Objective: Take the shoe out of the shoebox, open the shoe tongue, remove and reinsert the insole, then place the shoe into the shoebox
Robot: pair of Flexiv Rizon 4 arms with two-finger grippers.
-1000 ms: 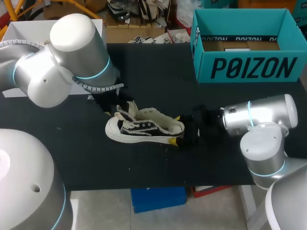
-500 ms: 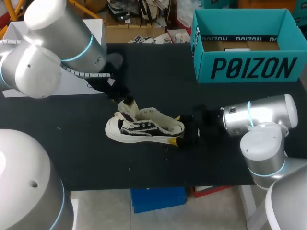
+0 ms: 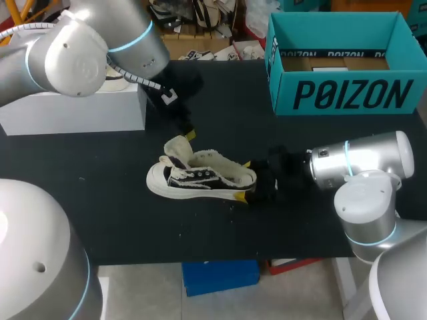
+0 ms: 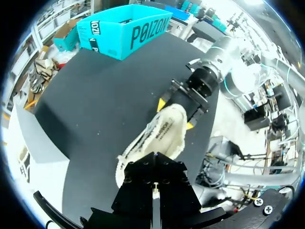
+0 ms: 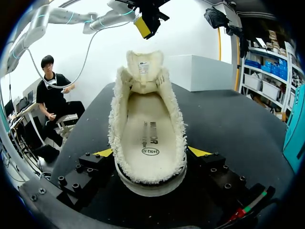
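A black-and-cream fleece-lined shoe (image 3: 200,177) lies on its sole mid-table, toe to the left. Its tongue (image 3: 177,147) stands pulled up, and the insole (image 5: 147,129) shows inside. My right gripper (image 3: 244,180) holds the heel, one yellow fingertip (image 5: 102,152) on each side of it. My left gripper (image 3: 187,130) hangs shut and empty above and behind the tongue, not touching it. From the right wrist it shows beyond the tongue (image 5: 143,71) as a yellow-tipped left gripper (image 5: 143,24). In the left wrist view the shut left gripper (image 4: 153,191) looks down on the shoe (image 4: 159,136).
The open teal shoebox (image 3: 347,93) stands at the back right, also seen past the shoe as the shoebox (image 4: 124,31). A white box (image 3: 73,113) sits at the back left under my left arm. Black tabletop lies in front of the shoe.
My left gripper has let go of the tongue, shut, and drawn up and back from the shoe. The tongue stays raised. The right arm and the shoe have not moved.
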